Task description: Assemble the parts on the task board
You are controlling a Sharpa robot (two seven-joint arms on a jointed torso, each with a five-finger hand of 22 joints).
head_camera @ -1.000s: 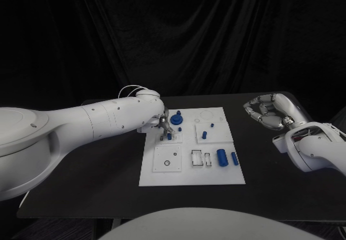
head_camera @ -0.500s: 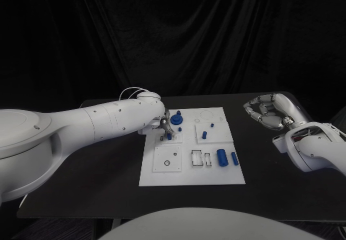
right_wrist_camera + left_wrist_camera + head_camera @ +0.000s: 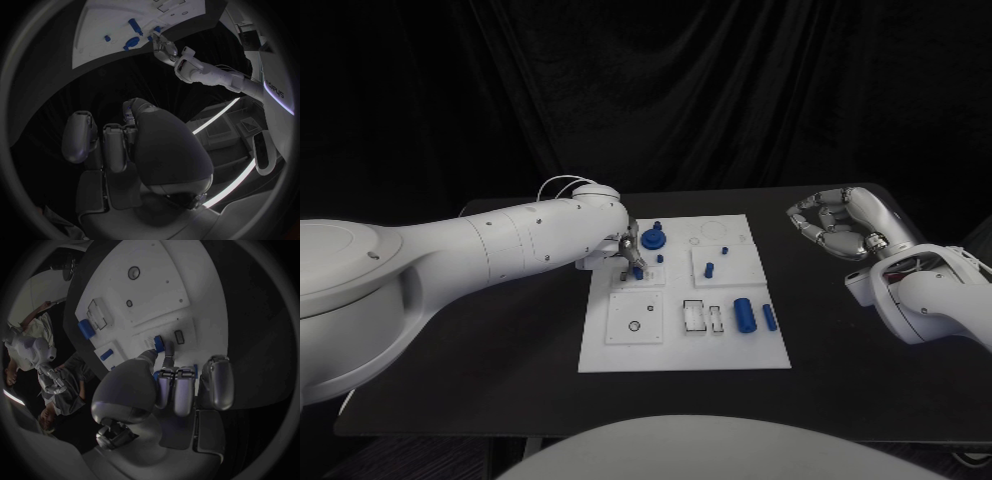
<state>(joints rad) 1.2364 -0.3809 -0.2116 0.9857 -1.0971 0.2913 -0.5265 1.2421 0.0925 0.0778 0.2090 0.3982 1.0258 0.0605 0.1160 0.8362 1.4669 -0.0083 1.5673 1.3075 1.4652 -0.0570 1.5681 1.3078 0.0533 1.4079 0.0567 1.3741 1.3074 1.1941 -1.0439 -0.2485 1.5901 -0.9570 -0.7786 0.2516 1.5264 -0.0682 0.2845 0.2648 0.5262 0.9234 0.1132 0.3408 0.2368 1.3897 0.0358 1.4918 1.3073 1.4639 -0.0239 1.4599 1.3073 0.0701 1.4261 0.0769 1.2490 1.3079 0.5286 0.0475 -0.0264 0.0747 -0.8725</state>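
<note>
The white task board [image 3: 678,345] lies mid-table. My left hand [image 3: 629,248] hovers low over its far left corner, thumb and a finger pinching a small blue peg [image 3: 638,270] that stands upright on the board. In the left wrist view the same peg [image 3: 159,344] pokes out between the fingertips [image 3: 167,360], next to a small slot. A round blue part [image 3: 655,240] sits just behind the hand. My right hand [image 3: 831,228] hangs above the table to the right of the board, fingers curled in with nothing in them.
Another short blue peg [image 3: 710,268] stands in the board's middle. Two blue cylinders [image 3: 744,313] [image 3: 769,317] lie at the board's near right. Bare black table [image 3: 488,370] surrounds the board.
My left hand has barely shifted over the peg. The right hand has stayed still.
</note>
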